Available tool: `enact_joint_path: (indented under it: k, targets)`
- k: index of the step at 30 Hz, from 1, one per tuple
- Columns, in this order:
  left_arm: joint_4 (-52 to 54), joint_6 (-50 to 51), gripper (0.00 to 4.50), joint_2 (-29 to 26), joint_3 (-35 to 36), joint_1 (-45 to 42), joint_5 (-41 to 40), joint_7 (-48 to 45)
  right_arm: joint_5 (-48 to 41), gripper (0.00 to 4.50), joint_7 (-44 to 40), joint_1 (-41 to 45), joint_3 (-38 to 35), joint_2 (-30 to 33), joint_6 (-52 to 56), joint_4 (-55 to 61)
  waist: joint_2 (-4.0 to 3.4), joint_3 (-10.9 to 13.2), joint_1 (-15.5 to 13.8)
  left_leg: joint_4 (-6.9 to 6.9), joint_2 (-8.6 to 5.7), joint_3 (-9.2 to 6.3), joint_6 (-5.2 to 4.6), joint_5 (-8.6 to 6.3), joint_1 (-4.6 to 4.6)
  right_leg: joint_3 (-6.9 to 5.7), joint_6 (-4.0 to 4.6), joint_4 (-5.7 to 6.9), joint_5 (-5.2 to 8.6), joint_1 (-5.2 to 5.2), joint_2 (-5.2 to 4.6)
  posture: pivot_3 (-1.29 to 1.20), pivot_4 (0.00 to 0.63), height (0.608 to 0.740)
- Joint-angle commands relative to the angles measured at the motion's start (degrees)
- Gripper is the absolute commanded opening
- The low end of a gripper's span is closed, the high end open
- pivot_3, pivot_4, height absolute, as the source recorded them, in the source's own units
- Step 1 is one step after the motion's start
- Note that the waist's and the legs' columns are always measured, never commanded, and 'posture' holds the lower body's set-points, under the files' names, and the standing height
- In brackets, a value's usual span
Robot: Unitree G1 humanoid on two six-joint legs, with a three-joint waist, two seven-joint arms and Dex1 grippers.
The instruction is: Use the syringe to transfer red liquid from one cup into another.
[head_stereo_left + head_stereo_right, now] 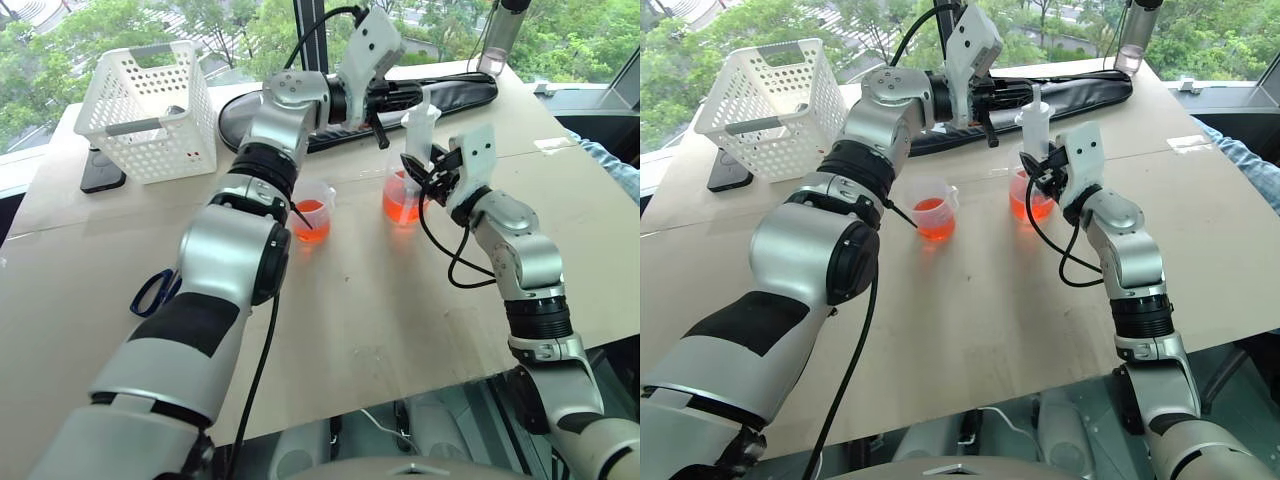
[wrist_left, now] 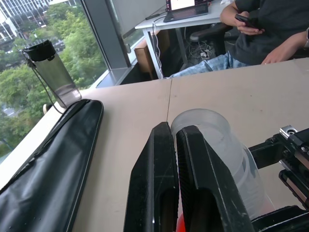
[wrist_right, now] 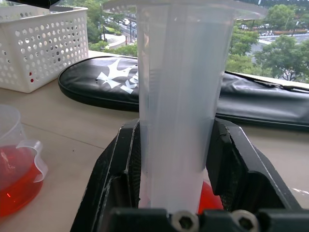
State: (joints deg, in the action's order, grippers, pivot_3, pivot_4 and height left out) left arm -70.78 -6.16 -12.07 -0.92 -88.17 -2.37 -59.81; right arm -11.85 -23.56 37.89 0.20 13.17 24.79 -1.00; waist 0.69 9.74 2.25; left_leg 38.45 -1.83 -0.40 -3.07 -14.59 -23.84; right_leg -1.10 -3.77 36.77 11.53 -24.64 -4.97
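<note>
Right gripper: in the upper middle of the frame, its jaws clamp the syringe by the barrel, holding it upright over the big cup.
Left gripper: jaws shut at the thin top of the syringe's plunger, upper middle of the head views.
Red liquid: it sits in both cups; the small cup, center left on the desk, also holds some.
Risk, tipping: if the right arm drags sideways while the tip is down in the big cup, the light cup could tip and spill.
Risk, plunger: the closed left jaws may slide off the plunger top when pressing or lifting, jolting the syringe in its grip.
Risk, drips: carrying the loaded syringe across the gap to the small cup could leave red drops on the desk.
Hidden: the syringe tip and how far it reaches into the liquid are behind the right gripper; whether the left jaws actually touch the plunger is unclear.
Hard to read: how much liquid the barrel holds.
</note>
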Motion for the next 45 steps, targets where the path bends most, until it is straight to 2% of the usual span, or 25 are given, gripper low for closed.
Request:
enact_joint_path:
  k: [1,45]
  targets:
    - [2.08,-1.36,0.00,-1.32,2.40,-5.52,-0.98,3.22,0.04,1.46,-1.13,-0.71,2.00,-0.23,0.70,1.75,0.00,0.00,0.00,0.00,0.00,0.00,0.00,0.00,0.00,0.00,0.00,0.00,0.00,0.00,0.00,0.00,0.150,0.724]
    - [1.70,-2.39,0.00,-1.74,3.35,-6.48,-1.24,3.88,0.46,1.46,-0.86,-0.86,2.03,-0.93,0.32,1.61,0.00,0.00,0.02,0.00,0.00,0.00,0.00,0.00,0.00,0.00,0.00,0.01,0.00,0.00,0.00,0.00,0.150,0.724]
